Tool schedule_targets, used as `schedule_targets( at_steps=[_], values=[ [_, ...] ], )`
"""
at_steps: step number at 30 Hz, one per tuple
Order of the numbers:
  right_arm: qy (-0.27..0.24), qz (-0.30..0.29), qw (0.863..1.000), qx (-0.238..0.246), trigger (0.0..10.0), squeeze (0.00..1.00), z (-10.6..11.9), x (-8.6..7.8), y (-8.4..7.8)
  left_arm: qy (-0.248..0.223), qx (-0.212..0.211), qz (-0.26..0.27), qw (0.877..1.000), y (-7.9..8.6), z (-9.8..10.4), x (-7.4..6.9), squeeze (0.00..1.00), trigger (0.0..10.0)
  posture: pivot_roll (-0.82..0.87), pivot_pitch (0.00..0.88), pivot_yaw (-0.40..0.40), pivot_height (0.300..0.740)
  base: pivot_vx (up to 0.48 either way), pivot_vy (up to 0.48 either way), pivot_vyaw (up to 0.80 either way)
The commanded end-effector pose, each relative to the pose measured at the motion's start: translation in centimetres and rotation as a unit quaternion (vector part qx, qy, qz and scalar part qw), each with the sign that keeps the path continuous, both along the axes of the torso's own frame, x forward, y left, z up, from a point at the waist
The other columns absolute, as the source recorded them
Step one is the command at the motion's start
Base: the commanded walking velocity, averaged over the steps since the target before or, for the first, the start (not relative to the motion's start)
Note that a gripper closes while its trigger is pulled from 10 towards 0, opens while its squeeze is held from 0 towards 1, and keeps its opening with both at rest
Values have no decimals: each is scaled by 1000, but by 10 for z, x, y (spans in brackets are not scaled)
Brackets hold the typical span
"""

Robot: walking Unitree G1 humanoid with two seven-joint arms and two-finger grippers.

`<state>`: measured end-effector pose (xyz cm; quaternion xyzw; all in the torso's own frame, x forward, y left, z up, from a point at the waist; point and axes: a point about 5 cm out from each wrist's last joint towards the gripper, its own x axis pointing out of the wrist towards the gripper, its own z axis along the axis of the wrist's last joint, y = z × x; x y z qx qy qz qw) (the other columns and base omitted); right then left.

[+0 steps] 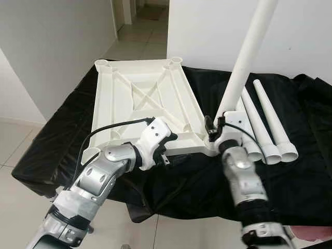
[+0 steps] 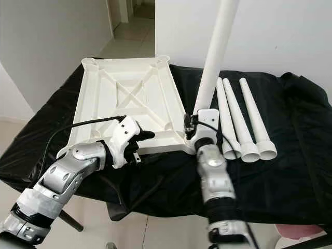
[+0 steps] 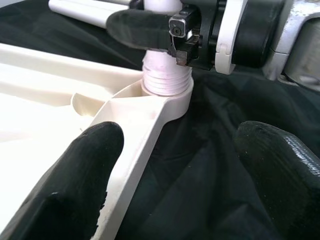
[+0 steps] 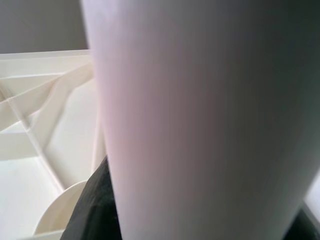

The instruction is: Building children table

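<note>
Bench (image 1: 311, 171), draped in black cloth. White tabletop (image 1: 145, 98) lies upside down on its left half, ribs up, a round socket at each corner. No writing readable anywhere.

Near right socket (image 3: 167, 97): holds the threaded end of a white leg (image 1: 244, 62), standing tilted. Right tool (image 1: 213, 126) clamped on that leg just above the socket.

Three spare legs (image 1: 267, 124) lie side by side, right of the tabletop.

Left tool (image 1: 162, 150) at the tabletop's near edge, fingers (image 3: 80, 180) spread wide, holding nothing.
</note>
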<state>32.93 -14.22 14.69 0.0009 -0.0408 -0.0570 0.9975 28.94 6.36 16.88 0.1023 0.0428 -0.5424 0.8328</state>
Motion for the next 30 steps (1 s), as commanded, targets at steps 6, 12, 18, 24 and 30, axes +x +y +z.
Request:
schedule_targets(
  at_steps=[6, 12, 18, 24, 30],
  values=[
    [64, -64, 996, 20, 10000, 0, -24, -10, 7, 2, 6, -9, 1000, -1, -1, -3, 0, 10000, -26, 42, 0, 740, 0, 0, 0],
    [50, -46, 997, 21, 10000, 0, -18, -9, 11, 3, 7, -10, 1000, 0, -2, -4, 0, 10000, -26, 38, -4, 740, 0, 0, 0],
    [47, -48, 997, 23, 10000, 0, -16, -10, 15, 1, 5, -7, 1000, 0, -1, -3, 0, 10000, -25, 31, -8, 740, 0, 0, 0],
    [31, -44, 998, 28, 10000, 1000, -12, -13, 13, 1, 4, -8, 1000, -1, -2, -3, 0, 10000, -27, 22, -12, 740, 0, 0, 0],
    [22, -32, 999, 22, 10000, 1000, -11, -15, 11, 1, 8, -8, 1000, 0, -2, -3, 0, 10000, -28, 22, -10, 740, 0, 0, 0]
  ],
)
